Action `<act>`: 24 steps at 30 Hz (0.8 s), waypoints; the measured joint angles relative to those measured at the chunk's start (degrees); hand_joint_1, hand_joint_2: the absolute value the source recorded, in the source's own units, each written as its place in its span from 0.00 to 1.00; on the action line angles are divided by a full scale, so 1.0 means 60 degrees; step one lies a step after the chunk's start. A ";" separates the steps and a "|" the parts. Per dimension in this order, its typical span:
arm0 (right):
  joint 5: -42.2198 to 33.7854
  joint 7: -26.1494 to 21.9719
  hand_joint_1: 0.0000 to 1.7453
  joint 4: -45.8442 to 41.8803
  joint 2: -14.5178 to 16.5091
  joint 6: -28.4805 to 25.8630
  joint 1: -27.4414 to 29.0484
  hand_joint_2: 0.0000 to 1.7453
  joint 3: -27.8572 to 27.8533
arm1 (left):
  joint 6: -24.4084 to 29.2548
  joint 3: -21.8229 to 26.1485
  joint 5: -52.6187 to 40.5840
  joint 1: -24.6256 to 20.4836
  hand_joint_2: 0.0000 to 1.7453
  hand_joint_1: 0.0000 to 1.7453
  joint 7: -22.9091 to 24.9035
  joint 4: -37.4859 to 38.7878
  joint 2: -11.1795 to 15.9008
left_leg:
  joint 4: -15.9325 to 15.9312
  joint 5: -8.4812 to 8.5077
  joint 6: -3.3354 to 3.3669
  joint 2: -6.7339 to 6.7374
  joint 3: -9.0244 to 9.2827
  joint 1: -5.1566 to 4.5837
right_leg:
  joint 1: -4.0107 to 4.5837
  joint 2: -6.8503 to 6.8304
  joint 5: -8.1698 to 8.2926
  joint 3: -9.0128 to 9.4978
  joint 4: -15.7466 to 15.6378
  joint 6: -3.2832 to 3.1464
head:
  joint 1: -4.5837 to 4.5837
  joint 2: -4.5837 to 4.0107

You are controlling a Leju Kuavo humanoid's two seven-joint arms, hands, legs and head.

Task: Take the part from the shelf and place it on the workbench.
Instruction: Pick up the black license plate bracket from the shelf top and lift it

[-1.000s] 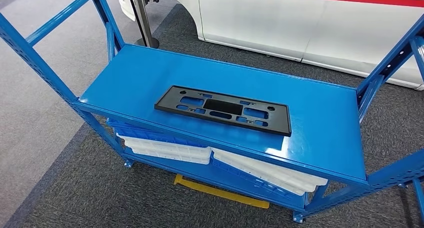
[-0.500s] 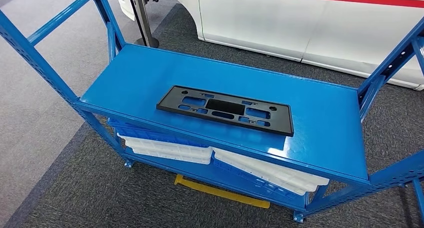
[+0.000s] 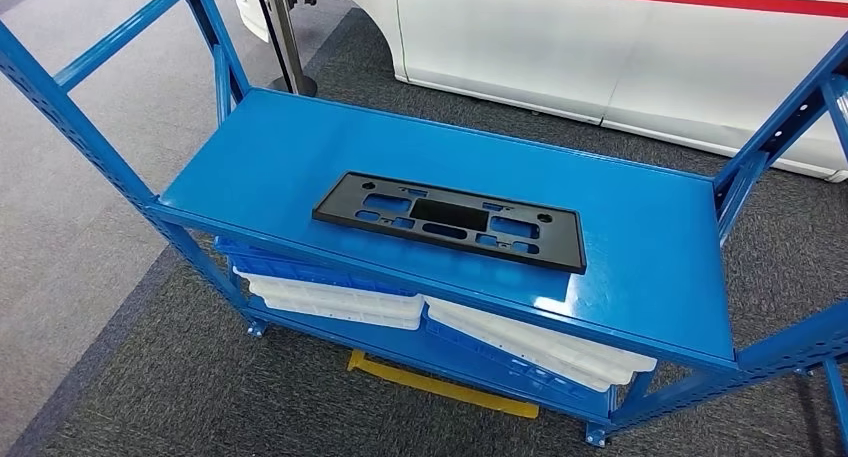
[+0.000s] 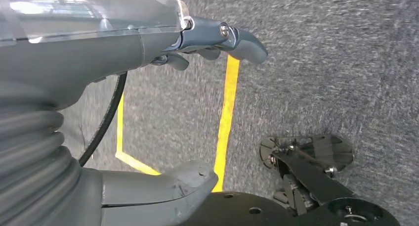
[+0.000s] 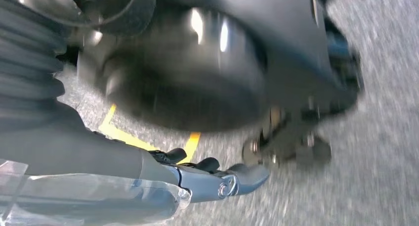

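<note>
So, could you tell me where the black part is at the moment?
In the head view, the black part lies flat on the blue shelf's top board, about midway along it and near the front edge, above the white trays.

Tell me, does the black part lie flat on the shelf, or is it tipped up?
Flat. The black part rests with its whole frame on the top board of the blue shelf, no edge raised, and no hand touches it.

shelf top (image 3: 300, 147) bare around part (image 3: 449, 220) | uprights (image 3: 225, 62) flank both ends
</note>
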 joint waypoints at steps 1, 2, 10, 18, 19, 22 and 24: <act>0.0051 -0.0022 0.00 0.0039 0.0004 -0.0055 -0.0019 1.00 -0.0034 | -0.0004 0.0127 0.0016 -0.0010 1.00 0.00 -0.0045 0.0051 -0.0025 | 0.0000 0.0000 0.0000 0.0000 0.0002 0.0000 | 0.0000 0.0000 0.0000 0.0000 -0.0001 0.0000 | 0.0001 0.0000; 0.0094 -0.0039 0.00 0.0076 0.0014 -0.0083 -0.0032 1.00 -0.0047 | -0.0037 0.0233 0.0033 -0.0018 1.00 0.00 -0.0093 0.0093 -0.0042 | 0.0001 -0.0001 0.0000 0.0001 0.0002 0.0000 | -0.0002 0.0001 0.0000 -0.0001 -0.0002 0.0000 | 0.0000 0.0000; 0.0058 0.0014 0.00 0.0251 0.0086 0.0018 -0.0140 0.25 -0.0235 | -0.0261 0.0526 -0.0122 -0.0098 0.00 0.00 -0.0189 0.0291 -0.0099 | 0.0001 -0.0005 0.0001 0.0001 -0.0004 -0.0001 | -0.0020 0.0005 0.0000 0.0000 -0.0006 0.0002 | -0.0002 0.0000; 0.0054 0.0020 0.00 0.0303 0.0094 0.0065 -0.0146 0.00 -0.0263 | -0.0288 0.0558 -0.0148 -0.0108 0.00 0.00 -0.0252 0.0326 -0.0138 | 0.0002 -0.0005 0.0001 0.0000 0.0000 -0.0002 | -0.0022 0.0007 0.0000 0.0000 -0.0007 0.0002 | -0.0002 0.0000; 0.0053 0.0020 0.00 0.0304 0.0099 0.0065 -0.0146 0.00 -0.0264 | -0.0287 0.0559 -0.0148 -0.0109 0.00 0.00 -0.0258 0.0327 -0.0140 | 0.0002 -0.0005 0.0001 0.0000 0.0000 -0.0002 | -0.0021 0.0007 0.0000 0.0000 -0.0007 0.0002 | -0.0002 0.0000; 0.0052 0.0020 0.00 0.0308 0.0120 0.0065 -0.0146 0.00 -0.0267 | -0.0287 0.0560 -0.0151 -0.0110 0.00 0.00 -0.0264 0.0328 -0.0148 | 0.0002 -0.0005 0.0000 0.0001 0.0001 -0.0002 | -0.0020 0.0007 0.0000 -0.0001 -0.0007 0.0002 | -0.0002 0.0000; 0.0052 0.0020 0.00 0.0310 0.0131 0.0065 -0.0146 0.00 -0.0269 | -0.0287 0.0560 -0.0151 -0.0110 0.00 0.00 -0.0264 0.0328 -0.0154 | 0.0002 -0.0005 0.0000 0.0000 0.0000 -0.0002 | -0.0019 0.0007 0.0000 -0.0001 -0.0007 0.0002 | -0.0002 0.0000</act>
